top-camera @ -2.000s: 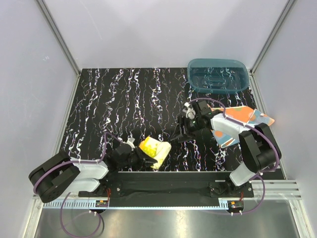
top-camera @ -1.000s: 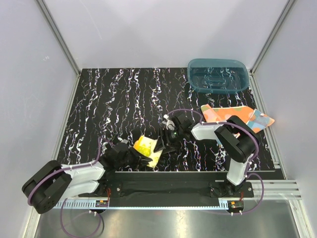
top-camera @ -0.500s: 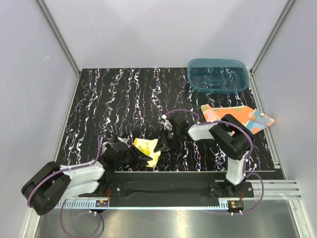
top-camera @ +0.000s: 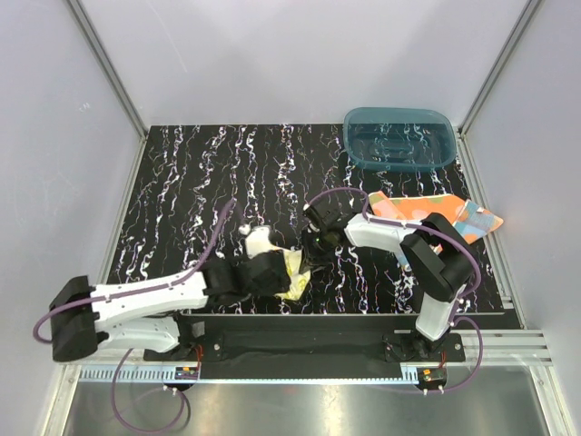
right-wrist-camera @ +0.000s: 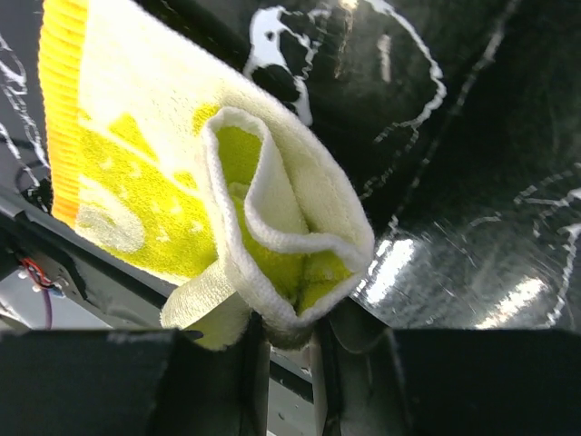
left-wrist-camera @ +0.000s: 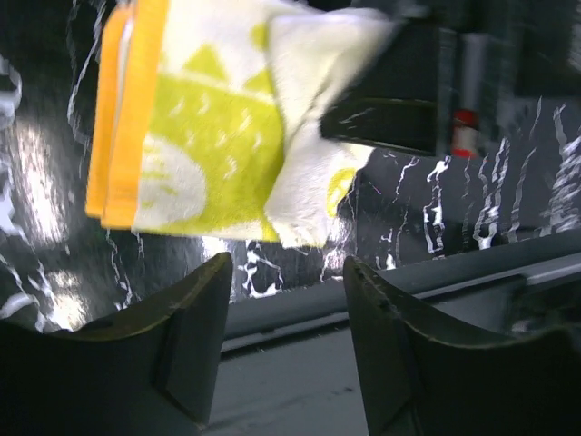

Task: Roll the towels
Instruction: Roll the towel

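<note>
Black with white squiggles, the table (top-camera: 200, 182) fills the middle of the top view. The left arm (top-camera: 145, 295) lies low along the near edge and reaches to the right. The right arm (top-camera: 436, 262) bends back to the left, so the two meet near the middle of the near side.

A teal see-through tub (top-camera: 399, 138) sits at the far right corner. Just in front of it, the orange towel (top-camera: 390, 207) lies flat by the right edge. It has pale blue spots, and the right arm passes over part of it.

The yellow towel (top-camera: 293, 272) is close to the near edge, between the two grippers. It is bunched and partly folded, not a neat roll. It has an orange stripe down one side and white shapes on it. I cannot tell if it touches the table.

The right gripper (right-wrist-camera: 289, 341) is pinched almost closed on a folded loop of the yellow towel, and the cloth sticks out past it. The left gripper (left-wrist-camera: 286, 268) is open, its two fingers (left-wrist-camera: 182, 336) apart with nothing between them. The yellow towel is just ahead of its tips and does not touch them.
</note>
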{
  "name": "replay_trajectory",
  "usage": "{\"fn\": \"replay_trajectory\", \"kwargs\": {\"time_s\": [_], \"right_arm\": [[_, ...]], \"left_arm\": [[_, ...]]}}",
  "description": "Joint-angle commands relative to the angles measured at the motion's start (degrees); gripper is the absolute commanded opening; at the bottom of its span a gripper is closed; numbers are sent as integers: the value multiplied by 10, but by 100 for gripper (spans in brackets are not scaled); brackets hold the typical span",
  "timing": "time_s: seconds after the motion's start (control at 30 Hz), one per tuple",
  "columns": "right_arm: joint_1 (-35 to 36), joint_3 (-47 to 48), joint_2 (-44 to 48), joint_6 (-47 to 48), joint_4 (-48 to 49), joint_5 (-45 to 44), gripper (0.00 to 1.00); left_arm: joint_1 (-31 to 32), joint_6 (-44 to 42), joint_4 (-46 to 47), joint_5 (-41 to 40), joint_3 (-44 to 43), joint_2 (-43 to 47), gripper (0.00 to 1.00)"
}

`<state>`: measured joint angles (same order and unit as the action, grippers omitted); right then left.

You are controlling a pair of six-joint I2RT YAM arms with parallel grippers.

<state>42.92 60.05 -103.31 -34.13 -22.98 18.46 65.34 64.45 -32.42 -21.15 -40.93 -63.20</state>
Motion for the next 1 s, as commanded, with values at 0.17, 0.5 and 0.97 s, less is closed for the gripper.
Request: {"fn": "replay_trajectory", "kwargs": {"time_s": [0.17,0.5,0.97], "right_arm": [[-3,21,23,21,-101,-74,20],[-3,31,31,29,-116,-76,21],[-3,35,38,34,-130,-75,22]], "left_arm": [[111,-184,62,-137,-84,-136,70],[131,-257,155,-123,-106,-202,68],[143,-236,187,-111,-94,-279,68]]}}
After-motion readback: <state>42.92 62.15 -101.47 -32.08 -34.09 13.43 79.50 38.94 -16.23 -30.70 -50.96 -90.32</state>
